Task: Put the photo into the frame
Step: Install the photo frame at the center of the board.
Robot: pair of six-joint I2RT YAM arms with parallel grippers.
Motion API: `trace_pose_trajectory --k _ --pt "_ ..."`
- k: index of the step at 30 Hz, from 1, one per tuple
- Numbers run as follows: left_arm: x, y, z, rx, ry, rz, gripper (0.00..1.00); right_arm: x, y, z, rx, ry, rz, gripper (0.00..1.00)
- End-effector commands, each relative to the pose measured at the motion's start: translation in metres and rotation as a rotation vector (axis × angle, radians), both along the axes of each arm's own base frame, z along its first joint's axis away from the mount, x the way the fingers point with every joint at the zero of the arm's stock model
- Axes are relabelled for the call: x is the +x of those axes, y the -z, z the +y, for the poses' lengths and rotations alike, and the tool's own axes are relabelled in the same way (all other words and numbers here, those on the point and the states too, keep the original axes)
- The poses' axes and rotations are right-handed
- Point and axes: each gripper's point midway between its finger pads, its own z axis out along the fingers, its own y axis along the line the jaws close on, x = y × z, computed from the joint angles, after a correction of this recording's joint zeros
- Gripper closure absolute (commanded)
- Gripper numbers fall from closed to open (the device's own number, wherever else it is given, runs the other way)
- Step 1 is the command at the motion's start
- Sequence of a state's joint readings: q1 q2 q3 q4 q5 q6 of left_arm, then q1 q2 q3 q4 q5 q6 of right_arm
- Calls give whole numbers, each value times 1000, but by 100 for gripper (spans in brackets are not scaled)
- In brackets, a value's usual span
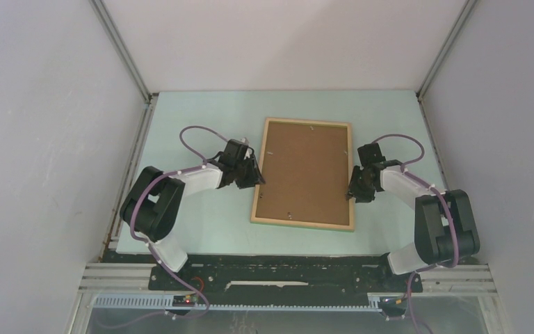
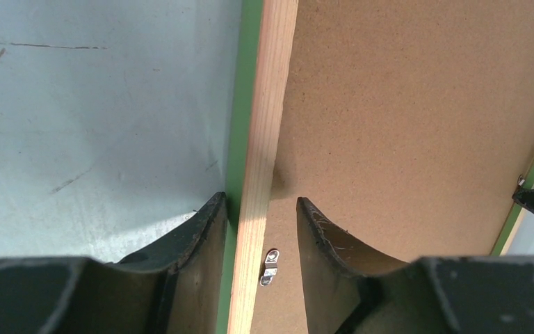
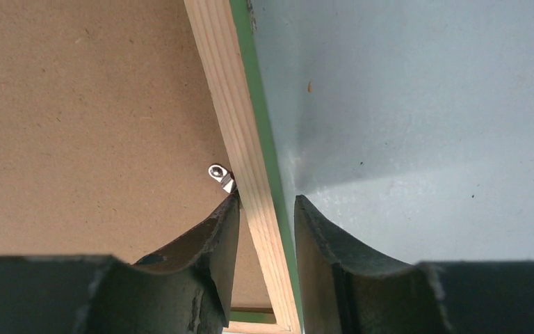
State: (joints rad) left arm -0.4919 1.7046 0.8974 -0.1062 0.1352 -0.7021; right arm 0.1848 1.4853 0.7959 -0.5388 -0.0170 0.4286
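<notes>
Grey-walled booth, pale blue-green bench (image 1: 201, 125); both arms reach in from the lower edge of the overhead view.

1. the frame (image 1: 302, 224): lies flat at the centre of the overhead view, pale-wood side up, with a green edge showing beneath. A brown backing board (image 1: 306, 170) sits inside its rails.

2. the photo: not visible in any view. Whether it lies under the board cannot be told.

3. left jaws: parted, astride the rail on the left of the overhead view. The outer jaw is against the green edge, and the inner jaw is over the board with a gap to the wood. A metal clip (image 2: 270, 267) lies between them.

4. right jaws: parted, astride the opposite rail. The inner jaw touches the wood beside a second clip (image 3: 220, 176), and the outer jaw is just clear of the green edge.

Hazards, as judged:
- The rail is thin, so a shallow pinch may slip off and drop the frame.
- If one side lifts ahead of the other, the frame tilts. Should the clips not be holding, the board and pane could slide out.
- The inner jaws sit near the clips, so closing may catch or bend one.
- The photo is unlocated, so lifting or turning the frame now may achieve nothing.
</notes>
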Motion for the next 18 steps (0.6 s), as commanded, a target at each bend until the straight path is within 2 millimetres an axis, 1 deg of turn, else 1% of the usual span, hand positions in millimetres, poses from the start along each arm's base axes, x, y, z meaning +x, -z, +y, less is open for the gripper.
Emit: trace_pose_trajectory --k 1,3,6,9,10,13,15,17,18 --pt "0 5 -2 -12 16 -15 58 20 -11 -8 -38 30 -74 59" --pt "-1 7 -1 -7 18 -11 59 24 -14 -7 -33 33 -83 60" --pt "-2 9 0 3 23 -14 60 28 -14 -6 -29 36 -88 54" --pt "-3 9 2 5 22 -16 61 29 -11 -6 -32 37 -79 54" --pt "-3 8 2 6 24 -19 62 29 -11 -6 -34 39 -76 56" --pt "-4 8 4 11 18 -22 62 28 -8 -6 -35 38 -65 67" --pt "-5 8 4 10 19 -20 62 28 -6 -7 -41 45 -60 69" --pt "-6 9 5 14 17 -20 63 26 -5 -9 -47 50 -54 77" --pt "-6 9 5 12 16 -21 63 26 -5 -9 -51 50 -52 79"
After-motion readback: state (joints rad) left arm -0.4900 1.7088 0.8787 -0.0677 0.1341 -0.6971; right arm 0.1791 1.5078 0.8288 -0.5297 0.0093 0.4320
